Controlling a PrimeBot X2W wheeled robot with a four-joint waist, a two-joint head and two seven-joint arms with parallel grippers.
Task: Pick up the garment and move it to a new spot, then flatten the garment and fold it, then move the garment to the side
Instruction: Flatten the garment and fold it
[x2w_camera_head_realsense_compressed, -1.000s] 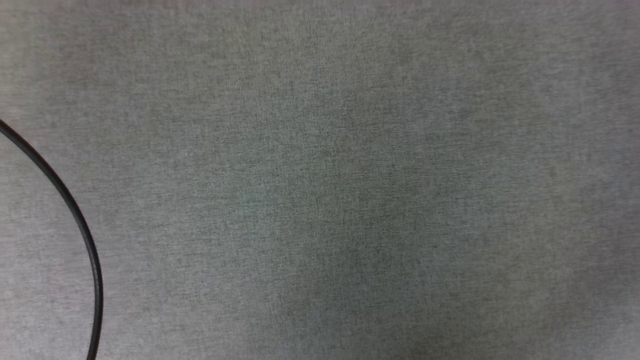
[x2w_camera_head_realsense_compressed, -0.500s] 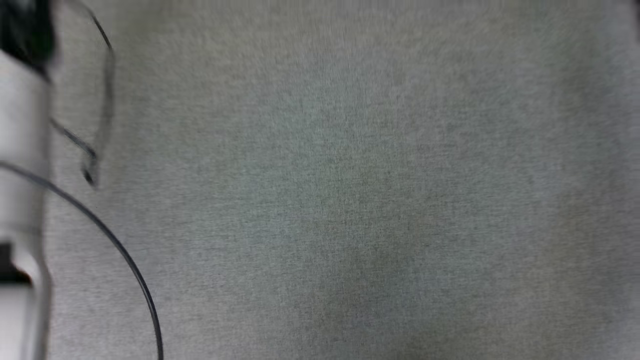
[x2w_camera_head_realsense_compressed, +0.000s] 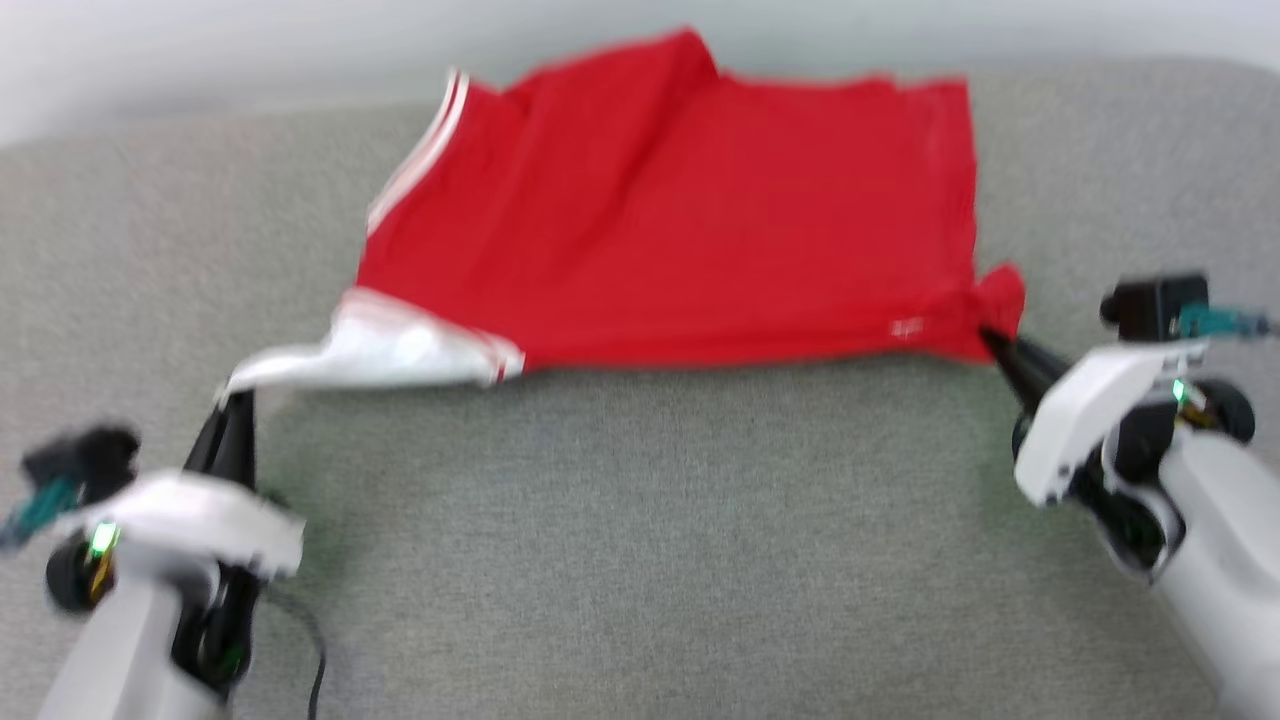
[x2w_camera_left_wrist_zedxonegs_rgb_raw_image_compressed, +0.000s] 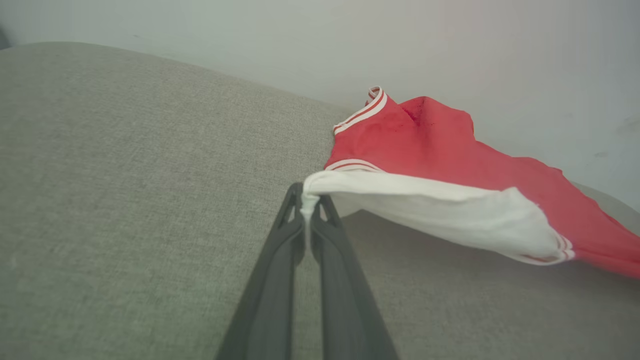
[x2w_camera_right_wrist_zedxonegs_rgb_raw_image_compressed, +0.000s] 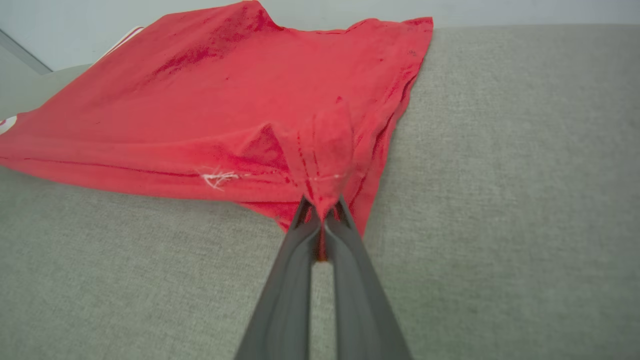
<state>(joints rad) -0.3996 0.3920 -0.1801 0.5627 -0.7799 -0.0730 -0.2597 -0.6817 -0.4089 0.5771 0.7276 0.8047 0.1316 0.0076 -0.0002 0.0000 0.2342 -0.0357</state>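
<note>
Two claws are holding the red jersey (x2w_camera_head_realsense_compressed: 680, 230) spread left-to-right across the far grey cushion (x2w_camera_head_realsense_compressed: 640, 560), the left gripper (x2w_camera_head_realsense_compressed: 232, 402) clamping its white sleeve (x2w_camera_head_realsense_compressed: 380, 350), the right gripper (x2w_camera_head_realsense_compressed: 992, 338) pinching its near-right corner.

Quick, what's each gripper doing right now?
Left gripper: shut on the garment, at its white sleeve.
Right gripper: shut on the garment, at a red corner.

Cam shifted: garment (x2w_camera_head_realsense_compressed: 680, 230), L claw (x2w_camera_head_realsense_compressed: 233, 405), R claw (x2w_camera_head_realsense_compressed: 992, 342).
</note>
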